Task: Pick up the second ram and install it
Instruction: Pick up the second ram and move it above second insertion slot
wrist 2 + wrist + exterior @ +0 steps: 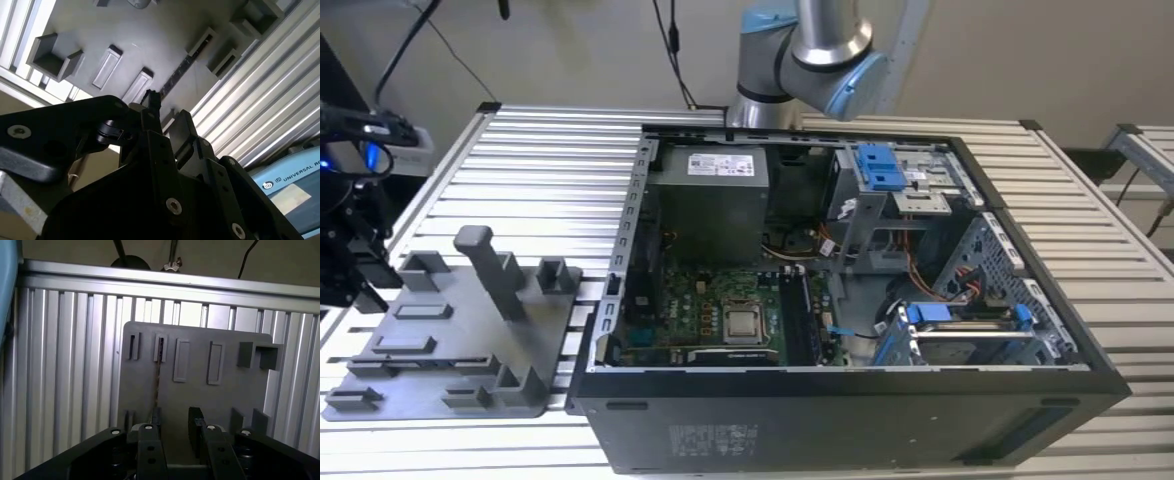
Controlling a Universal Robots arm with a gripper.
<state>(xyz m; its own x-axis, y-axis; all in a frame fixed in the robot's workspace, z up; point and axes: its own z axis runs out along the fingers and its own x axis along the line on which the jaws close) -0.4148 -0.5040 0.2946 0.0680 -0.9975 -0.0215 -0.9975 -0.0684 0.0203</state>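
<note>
The second ram [158, 380] is a thin dark stick standing on edge in a slot of the grey plastic tray [235, 395]. In the second wrist view the ram [181, 74] runs from a tray holder toward my fingers. My gripper [176, 422] hovers over the tray, open, with nothing between its two black fingers [156, 419]. The near end of the stick lines up with one finger rather than with the gap. In the second wrist view the gripper [167, 114] sits just short of the stick's end.
The grey tray [447, 345] with upright posts lies on the ribbed aluminium table [547, 160] at the exterior view's left. The open computer case [854, 300] stands beside it, with the motherboard [720, 310] and blue drive clips [881, 165] inside. The arm's base [787, 60] rises behind the case.
</note>
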